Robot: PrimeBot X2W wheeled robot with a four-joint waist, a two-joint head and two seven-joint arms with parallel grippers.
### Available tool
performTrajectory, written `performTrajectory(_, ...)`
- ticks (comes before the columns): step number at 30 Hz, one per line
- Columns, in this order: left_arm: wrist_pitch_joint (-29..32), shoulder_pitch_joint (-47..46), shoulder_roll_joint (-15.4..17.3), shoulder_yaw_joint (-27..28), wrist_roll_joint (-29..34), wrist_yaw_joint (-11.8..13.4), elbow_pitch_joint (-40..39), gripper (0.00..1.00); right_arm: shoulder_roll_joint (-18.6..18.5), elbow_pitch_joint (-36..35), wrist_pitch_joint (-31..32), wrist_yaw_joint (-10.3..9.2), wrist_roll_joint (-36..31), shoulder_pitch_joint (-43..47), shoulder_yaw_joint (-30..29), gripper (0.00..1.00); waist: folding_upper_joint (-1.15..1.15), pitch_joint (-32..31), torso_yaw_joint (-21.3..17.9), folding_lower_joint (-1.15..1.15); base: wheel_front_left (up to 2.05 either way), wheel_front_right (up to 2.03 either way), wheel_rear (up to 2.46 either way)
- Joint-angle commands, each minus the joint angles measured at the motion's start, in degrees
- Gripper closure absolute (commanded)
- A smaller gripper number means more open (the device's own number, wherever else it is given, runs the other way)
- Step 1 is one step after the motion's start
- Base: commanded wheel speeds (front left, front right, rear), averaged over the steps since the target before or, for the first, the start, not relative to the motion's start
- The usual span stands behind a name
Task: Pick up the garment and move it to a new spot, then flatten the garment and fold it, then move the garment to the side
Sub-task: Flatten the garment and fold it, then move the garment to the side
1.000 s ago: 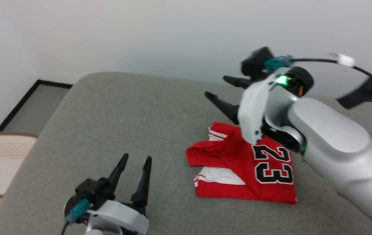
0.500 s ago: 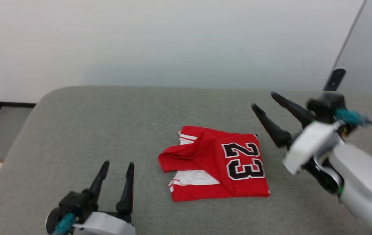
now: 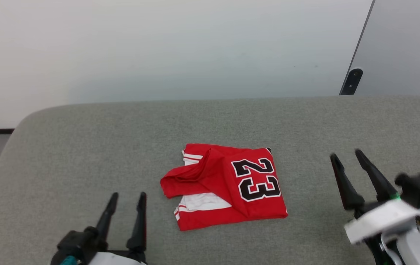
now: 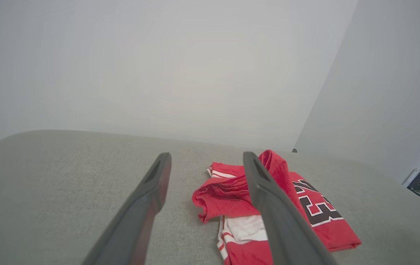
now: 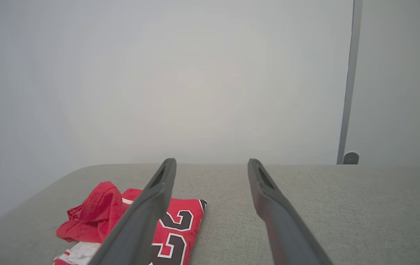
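The garment (image 3: pixel 224 187) lies folded at the centre of the head view on the grey padded surface (image 3: pixel 84 147), with its black "23" facing up on the right half and a loose red fold bunched at its left. The left gripper (image 3: pixel 128 195) sits at the lower left of the frame, fingers parted and empty, near the garment but not touching it. The right gripper (image 3: pixel 345 154) sits at the lower right, also parted and holding nothing, apart from the garment's right edge.
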Motion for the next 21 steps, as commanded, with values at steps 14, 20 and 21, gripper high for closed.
performTrajectory(14, -0.1, 2.7, -0.6, 7.1, 5.5, 0.0, -5.0, 0.0, 6.3, -10.4, -0.2, -0.1, -14.9, 17.1, -14.5, 0.0, 0.0, 1.1, 1.3, 0.0, 0.0, 0.0, 0.0)
performTrajectory(20, -0.1, 3.4, -0.7, 7.3, 6.6, 0.0, -5.6, 0.0, 7.7, -12.5, -0.2, -0.1, -19.3, 19.9, -17.8, 0.0, 0.0, 1.1, 1.9, 0.0, 0.0, 0.0, 0.0)
performTrajectory(21, -0.1, 3.5, -0.6, 7.3, 6.5, 0.0, -5.7, 0.0, 7.7, -12.6, -0.2, -0.1, -20.2, 20.5, -17.9, 0.0, 0.0, 1.2, 2.0, 0.0, 0.0, 0.0, 0.0)
